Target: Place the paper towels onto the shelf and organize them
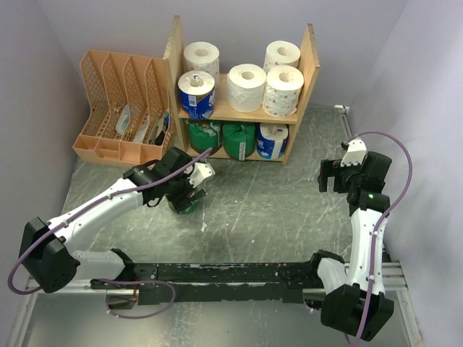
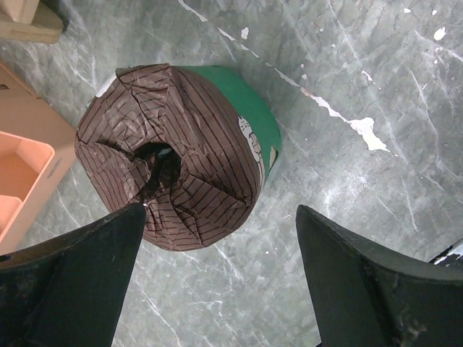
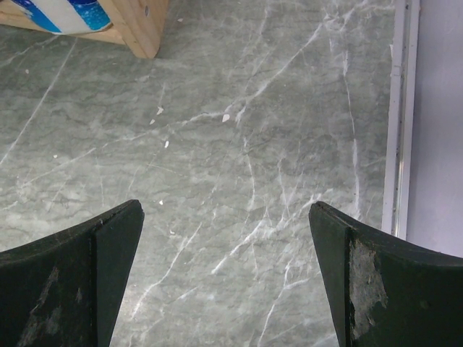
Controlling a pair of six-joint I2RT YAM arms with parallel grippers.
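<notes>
Over the near-left tabletop [image 1: 260, 217]: left tool [image 2: 221, 208] hovered above one roll, fingers spread, nothing held.
Roll position: green-and-brown roll [image 2: 181, 130] sat on the tabletop just beside the peach organizer [image 1: 116, 108], in front of the shelf and apart from it.
Roll axis: seemed to stand on end, long axis near upright. Brown pleated end and centre hole faced up toward the tool; the green side wall showed on the far flank.
Fit: roll lay off-centre in the gap, one fingertip [image 2: 134, 217] over its rim, the other clear.
Step in hand: judged the pick approach, grip not yet made.
Next move: likely shift to centre the roll, descend, close across its width, then lift toward the shelf.
Right tool [image 3: 224, 217]: spread, empty, over bare tabletop near the shelf's right foot.
Shelf [image 1: 312, 58]: upper tier carried five rolls [image 1: 247, 87], lower tier three. A free slot was hard to make out, so placement may call for stacking.
</notes>
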